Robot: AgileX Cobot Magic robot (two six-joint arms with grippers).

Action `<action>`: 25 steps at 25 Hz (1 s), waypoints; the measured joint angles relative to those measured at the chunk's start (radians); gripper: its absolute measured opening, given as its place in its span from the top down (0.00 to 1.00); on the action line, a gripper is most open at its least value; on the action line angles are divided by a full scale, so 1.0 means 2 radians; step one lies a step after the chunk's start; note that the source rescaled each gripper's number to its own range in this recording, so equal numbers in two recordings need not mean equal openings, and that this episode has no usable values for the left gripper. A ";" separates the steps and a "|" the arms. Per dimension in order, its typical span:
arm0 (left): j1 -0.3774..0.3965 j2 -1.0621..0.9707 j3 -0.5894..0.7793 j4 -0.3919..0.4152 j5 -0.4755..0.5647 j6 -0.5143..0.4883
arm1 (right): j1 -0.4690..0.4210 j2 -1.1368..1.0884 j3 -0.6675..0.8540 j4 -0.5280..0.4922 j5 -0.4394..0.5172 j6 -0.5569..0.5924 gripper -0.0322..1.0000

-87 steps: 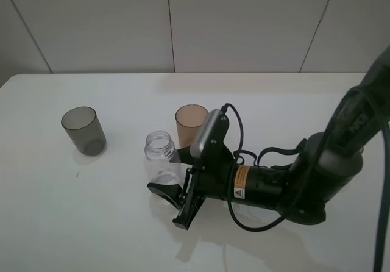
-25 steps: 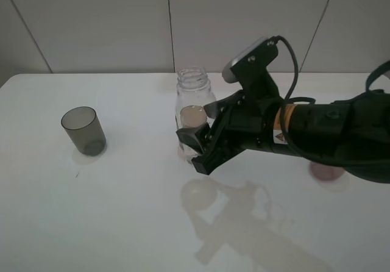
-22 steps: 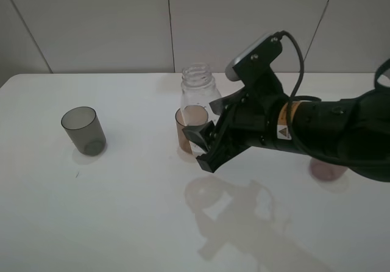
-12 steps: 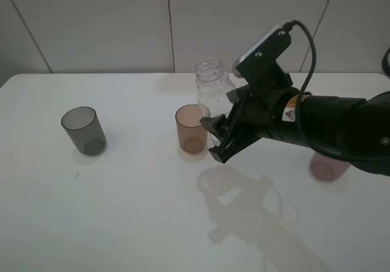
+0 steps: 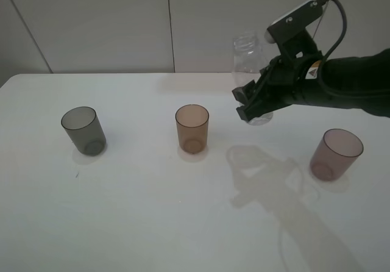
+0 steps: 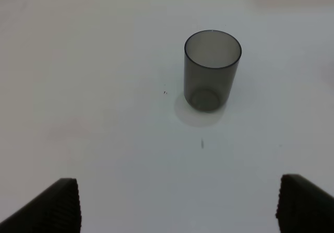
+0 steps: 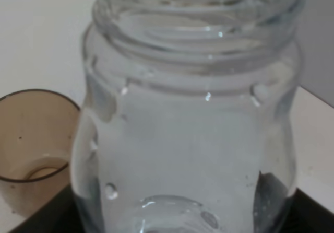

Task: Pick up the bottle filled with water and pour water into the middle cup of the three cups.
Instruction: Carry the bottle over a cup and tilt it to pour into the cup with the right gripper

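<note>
My right gripper (image 5: pixel 253 103) is shut on the lower body of the clear bottle (image 5: pixel 247 61), holding it upright in the air. It hangs to the right of and beyond the amber middle cup (image 5: pixel 192 128), between that cup and the pink cup (image 5: pixel 336 154). The grey cup (image 5: pixel 83 130) stands at the left. In the right wrist view the bottle (image 7: pixel 193 113) fills the frame, with the amber cup (image 7: pixel 31 144) beside it and lower. My left gripper (image 6: pixel 180 206) is open over bare table, short of the grey cup (image 6: pixel 212 68).
The three cups stand in a row across the white table (image 5: pixel 140 211), well apart from one another. A white tiled wall (image 5: pixel 109 22) rises behind the table's far edge. The right arm (image 5: pixel 353 86) reaches in from the right above the pink cup.
My right gripper has carried the bottle up and to the right, from just in front of the amber cup to a higher spot between the amber and pink cups.
</note>
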 joint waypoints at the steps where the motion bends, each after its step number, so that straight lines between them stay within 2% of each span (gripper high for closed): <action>1: 0.000 0.000 0.000 0.000 0.000 0.000 | -0.004 0.000 -0.004 0.000 0.001 -0.002 0.94; 9: 0.000 0.000 0.000 0.000 0.000 0.000 | -0.049 0.015 -0.037 -0.004 0.004 -0.008 0.94; 18: 0.000 0.000 0.000 0.000 0.000 0.000 | -0.051 0.072 -0.080 -0.006 0.008 -0.047 0.94; 25: 0.000 0.000 0.000 0.000 0.000 0.000 | -0.039 0.096 -0.085 -0.099 -0.003 -0.066 0.94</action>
